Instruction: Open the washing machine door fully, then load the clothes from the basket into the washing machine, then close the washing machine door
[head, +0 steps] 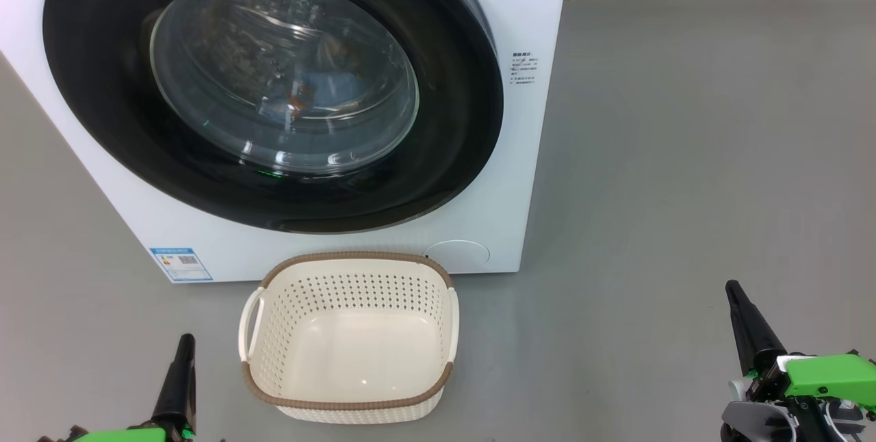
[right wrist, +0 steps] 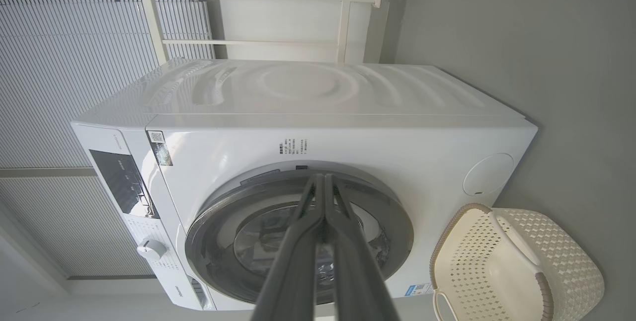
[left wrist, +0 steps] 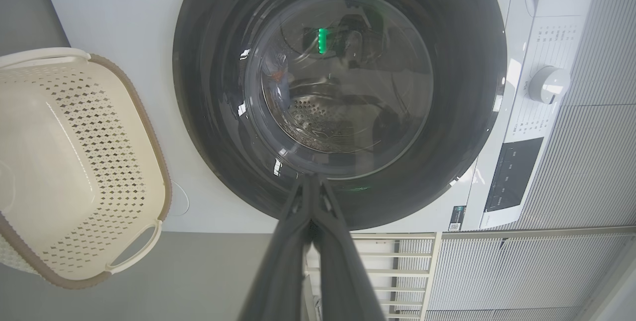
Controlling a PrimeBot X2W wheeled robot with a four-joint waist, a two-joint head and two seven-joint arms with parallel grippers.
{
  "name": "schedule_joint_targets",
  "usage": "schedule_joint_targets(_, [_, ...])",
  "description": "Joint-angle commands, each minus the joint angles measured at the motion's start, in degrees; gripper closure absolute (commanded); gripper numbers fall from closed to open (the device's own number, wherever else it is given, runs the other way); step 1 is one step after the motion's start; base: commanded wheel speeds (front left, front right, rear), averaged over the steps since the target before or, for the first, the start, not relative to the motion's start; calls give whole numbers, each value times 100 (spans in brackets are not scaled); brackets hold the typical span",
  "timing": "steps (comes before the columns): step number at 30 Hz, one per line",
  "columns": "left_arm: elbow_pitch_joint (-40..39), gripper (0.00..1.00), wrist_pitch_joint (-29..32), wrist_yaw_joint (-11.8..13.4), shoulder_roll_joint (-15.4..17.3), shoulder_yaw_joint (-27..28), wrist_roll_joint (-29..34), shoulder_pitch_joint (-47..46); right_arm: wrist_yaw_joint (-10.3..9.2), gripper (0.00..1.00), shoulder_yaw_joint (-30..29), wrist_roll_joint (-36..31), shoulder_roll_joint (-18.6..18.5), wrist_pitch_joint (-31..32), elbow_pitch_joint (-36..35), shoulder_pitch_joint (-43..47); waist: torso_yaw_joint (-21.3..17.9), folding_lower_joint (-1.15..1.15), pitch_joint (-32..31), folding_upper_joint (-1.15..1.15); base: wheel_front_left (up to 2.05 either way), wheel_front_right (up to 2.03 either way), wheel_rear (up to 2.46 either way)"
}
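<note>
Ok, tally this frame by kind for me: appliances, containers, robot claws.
washing machine: 1
basket: 1, empty
claws: 2, left claw and right claw, both shut
Total: 4

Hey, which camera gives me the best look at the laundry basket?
The head view: the whole basket is in frame from above, rim, both handles and floor visible. The left wrist view crops it at the picture's left edge; the right wrist view crops it at the bottom right corner.
</note>
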Motion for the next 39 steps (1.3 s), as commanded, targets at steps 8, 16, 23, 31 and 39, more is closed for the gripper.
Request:
schedule_joint_targets(8, [-180, 100, 36, -23, 52, 188, -46, -239, 18, 100, 100, 23, -47, 28, -168, -249, 0, 0, 0, 0, 0, 0, 0])
schedule_joint_targets(16, [-180, 100, 36, -23, 52, 188, -46, -239, 18, 100, 100, 22, -46, 28, -168, -249, 0, 0, 0, 0, 0, 0, 0])
schedule_joint_targets(23, [-180, 100, 36, -23, 52, 188, -46, -239, 18, 100, 100, 22, -46, 28, -168, -249, 0, 0, 0, 0, 0, 0, 0])
schedule_joint_targets(31, [-180, 100, 36, -23, 52, 187, -46, -239, 18, 100, 100, 22, -46, 29, -168, -249, 0, 0, 0, 0, 0, 0, 0])
schedule_joint_targets(39, [-180, 100, 36, -23, 52, 187, -46, -239, 18, 100, 100, 22, -46, 29, -168, -249, 0, 0, 0, 0, 0, 0, 0])
